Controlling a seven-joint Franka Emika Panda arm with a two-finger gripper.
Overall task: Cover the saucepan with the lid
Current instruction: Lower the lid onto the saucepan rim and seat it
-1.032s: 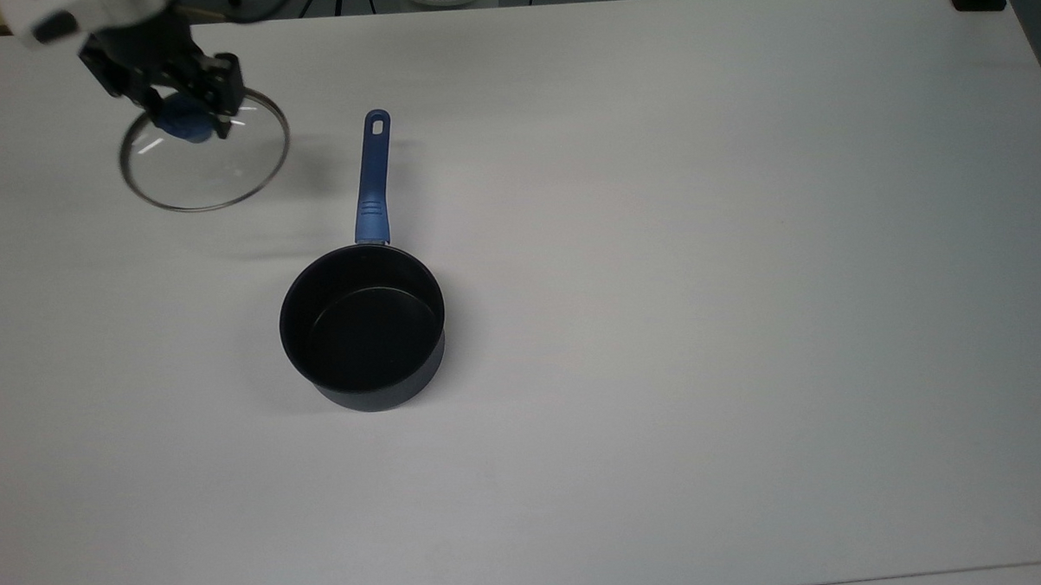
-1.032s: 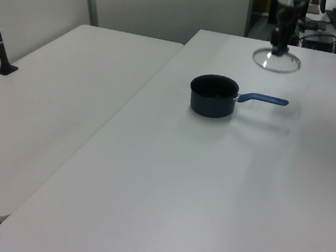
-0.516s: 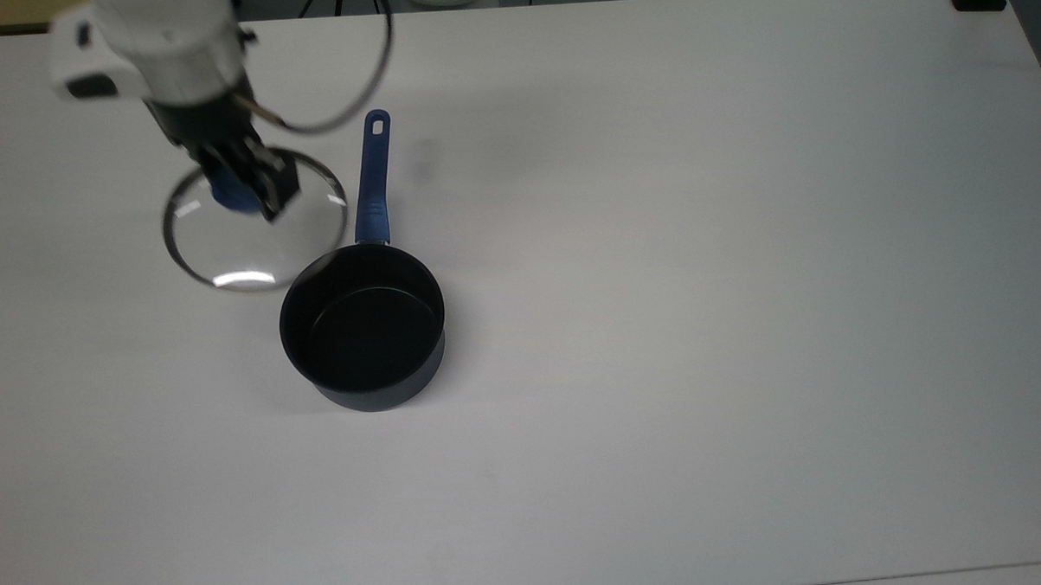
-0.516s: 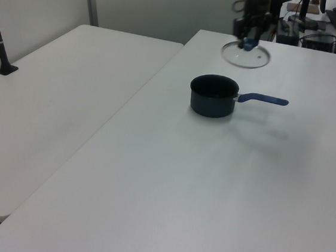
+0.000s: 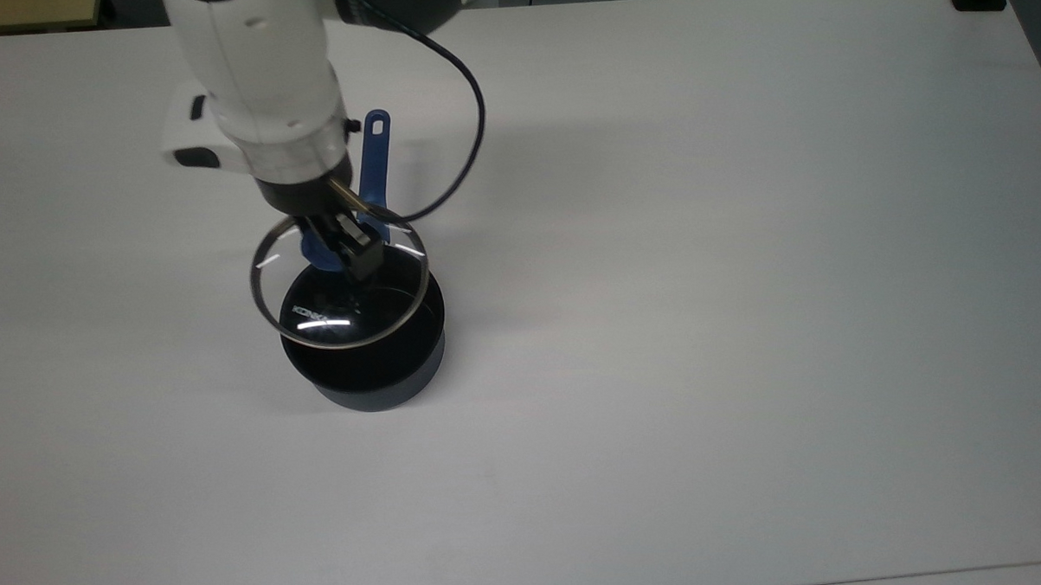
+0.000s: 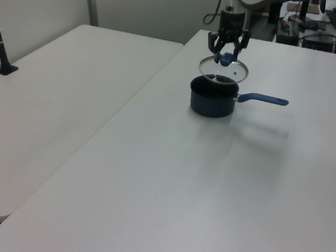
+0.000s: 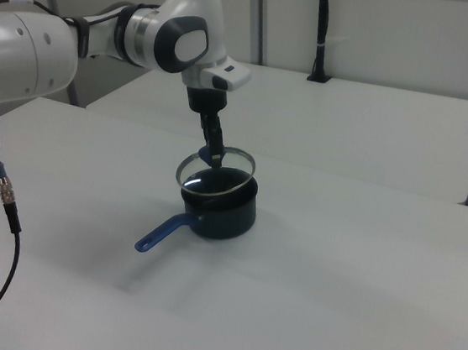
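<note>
Lid held in the air just above the pot.

The gripper has its jaws clenched on the blue knob of the glass lid, which hangs tilted over the mouth of the saucepan, apart from its rim. The saucepan stands upright on the white table, its blue handle pointing to the left view's right.

My top view looks straight down on the table; left and right views face it obliquely from opposite ends
</note>
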